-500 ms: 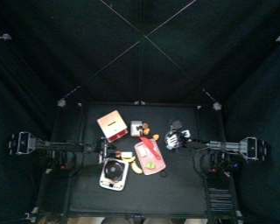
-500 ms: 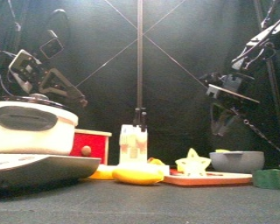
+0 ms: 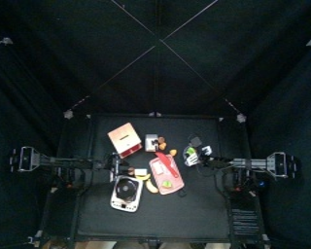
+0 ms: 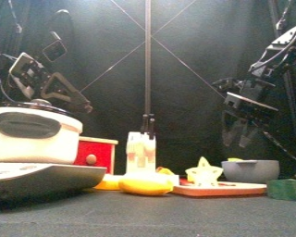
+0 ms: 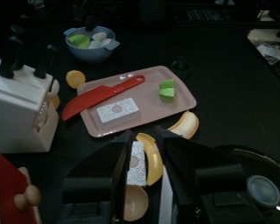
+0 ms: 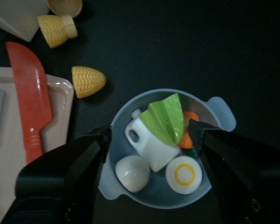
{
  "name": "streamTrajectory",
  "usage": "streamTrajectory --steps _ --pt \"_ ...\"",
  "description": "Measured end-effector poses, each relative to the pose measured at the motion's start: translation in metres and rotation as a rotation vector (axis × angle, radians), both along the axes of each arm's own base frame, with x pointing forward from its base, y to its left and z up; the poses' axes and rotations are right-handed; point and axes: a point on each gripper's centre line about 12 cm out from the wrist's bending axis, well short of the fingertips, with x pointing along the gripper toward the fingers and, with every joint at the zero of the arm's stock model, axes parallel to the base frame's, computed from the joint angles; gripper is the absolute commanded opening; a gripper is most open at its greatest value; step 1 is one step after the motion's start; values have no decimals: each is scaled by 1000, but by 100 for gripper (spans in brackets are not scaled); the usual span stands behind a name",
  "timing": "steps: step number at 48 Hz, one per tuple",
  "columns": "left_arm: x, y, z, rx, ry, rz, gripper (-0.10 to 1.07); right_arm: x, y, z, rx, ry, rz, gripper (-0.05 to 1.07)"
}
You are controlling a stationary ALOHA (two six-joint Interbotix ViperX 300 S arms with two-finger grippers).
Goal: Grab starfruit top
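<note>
- The starfruit top (image 4: 205, 172), a pale yellow-green star-shaped piece, stands on the pink cutting board (image 4: 220, 190) at the right of the worktop (image 4: 176, 218), near its front edge.
- In the left wrist view the same piece shows as a small green lump (image 5: 168, 89) on one end of the pink board (image 5: 146, 116), next to a red toy knife (image 5: 98, 94) and a white card (image 5: 115, 110).
- The right pincer (image 4: 240, 127) hangs high above the worktop, up and to the right of the starfruit top and well apart from it; its jaws stand apart and hold nothing.
- The right wrist view looks straight down on a grey-blue bowl (image 6: 220, 118) holding a green leaf (image 6: 166, 117), a white piece (image 6: 150, 143) and a halved egg (image 6: 184, 174); the starfruit top is not seen there, only the red knife (image 6: 28, 94) at the board's edge.
- The left pincer (image 5: 152, 179) rests at the left side, jaws apart and empty, with a banana slice (image 5: 143, 162) lying between them on the worktop below.
- At the front left stands a white pot with a grey handle (image 4: 32, 135), and behind it a red box (image 4: 93, 153).
</note>
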Motion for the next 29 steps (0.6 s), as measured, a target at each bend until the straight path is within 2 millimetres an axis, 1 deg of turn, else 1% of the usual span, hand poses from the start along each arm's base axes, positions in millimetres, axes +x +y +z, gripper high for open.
streamTrajectory --steps 7,23,29 --pt "0 0 0 0 0 0 71 -5 -4 -13 24 9 -5 104" --pt "0 0 0 -1 0 2 71 -8 -20 -39 40 88 -21 104" --pt "0 1 0 0 0 3 71 -7 -23 -49 51 113 -13 104"
